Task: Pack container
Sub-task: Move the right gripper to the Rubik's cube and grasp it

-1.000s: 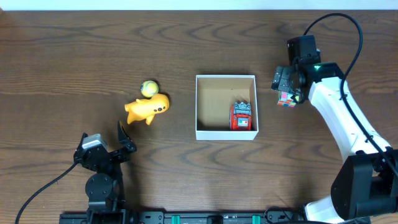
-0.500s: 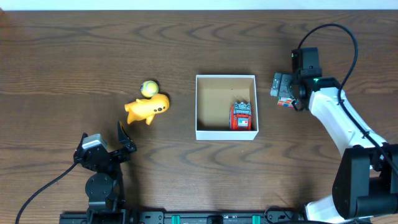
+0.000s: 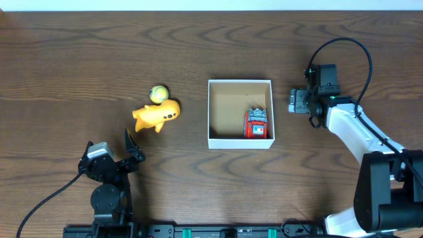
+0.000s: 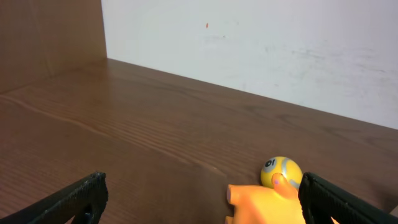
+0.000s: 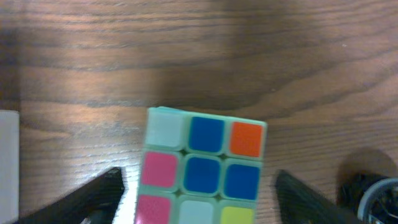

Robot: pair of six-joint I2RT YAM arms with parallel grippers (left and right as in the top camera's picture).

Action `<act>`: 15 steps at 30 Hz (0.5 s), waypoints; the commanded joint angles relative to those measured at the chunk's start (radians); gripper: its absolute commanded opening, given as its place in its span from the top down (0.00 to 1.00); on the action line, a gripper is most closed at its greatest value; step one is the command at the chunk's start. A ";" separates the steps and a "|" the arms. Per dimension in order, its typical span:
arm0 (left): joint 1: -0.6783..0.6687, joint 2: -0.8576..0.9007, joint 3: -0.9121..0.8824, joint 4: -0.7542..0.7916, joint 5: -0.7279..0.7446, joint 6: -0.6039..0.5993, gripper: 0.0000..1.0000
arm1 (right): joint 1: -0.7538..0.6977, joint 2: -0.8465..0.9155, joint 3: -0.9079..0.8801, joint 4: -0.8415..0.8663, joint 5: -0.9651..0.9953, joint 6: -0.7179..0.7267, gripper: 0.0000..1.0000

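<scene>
From overhead we saw the container (image 3: 239, 143) mid-table with a red toy (image 3: 257, 123) inside and the right gripper (image 3: 301, 101) just beside its right wall. We judged the cardboard light and crushable, best pinched on a wall near a corner. The left wrist view showed the left gripper (image 4: 202, 186) spread wide and empty. In the right wrist view a colour cube (image 5: 202, 171) sat between the fingers (image 5: 102, 190); we could not tell whether they clamped it.

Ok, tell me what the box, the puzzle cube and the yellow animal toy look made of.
Container: cardboard, going by its matte brown inside and thin white walls. Puzzle cube: hard plastic, likely, with glossy coloured tiles in a pale frame. Yellow animal toy: probably soft rubber or vinyl, smooth, rounded, slightly shiny.
</scene>
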 commanded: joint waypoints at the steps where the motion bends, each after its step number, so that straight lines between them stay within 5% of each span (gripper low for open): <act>1: -0.002 -0.006 -0.030 -0.016 -0.001 0.010 0.02 | -0.015 0.000 -0.005 0.006 -0.001 -0.020 0.30; 6: -0.002 -0.006 -0.030 -0.016 -0.001 0.010 0.02 | -0.015 0.000 -0.008 0.002 -0.001 -0.023 0.36; 9: -0.002 -0.006 -0.030 -0.016 -0.001 0.010 0.02 | -0.015 0.000 -0.015 0.009 -0.001 -0.023 0.22; 15: -0.002 -0.006 -0.030 -0.016 -0.001 0.010 0.02 | -0.015 0.022 -0.019 0.034 -0.001 -0.078 0.16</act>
